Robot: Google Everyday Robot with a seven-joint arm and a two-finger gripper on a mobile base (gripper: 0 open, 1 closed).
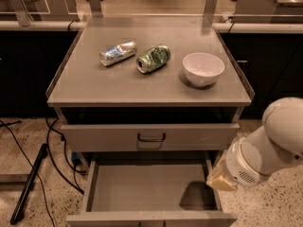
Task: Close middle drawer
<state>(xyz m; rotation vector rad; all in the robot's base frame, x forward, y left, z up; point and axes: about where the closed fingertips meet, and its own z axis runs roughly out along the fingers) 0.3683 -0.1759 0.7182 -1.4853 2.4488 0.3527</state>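
The middle drawer (151, 193) is pulled far out below the top drawer; it is a wide, shallow, empty grey tray with its low front panel (151, 218) at the bottom edge of the view. Its handle is hidden. My gripper (220, 179) shows only as a tan tip at the end of the white arm (265, 150), right at the drawer's right side wall, near its front. The arm casts a shadow on the drawer floor.
The top drawer (151, 137), with a taller front and black handle, stands slightly out. On the cabinet top (94, 86) lie a silver can (117, 53) and a green can (153, 58), beside a white bowl (203, 68). Cables and a dark pole (28, 183) lie on the floor at left.
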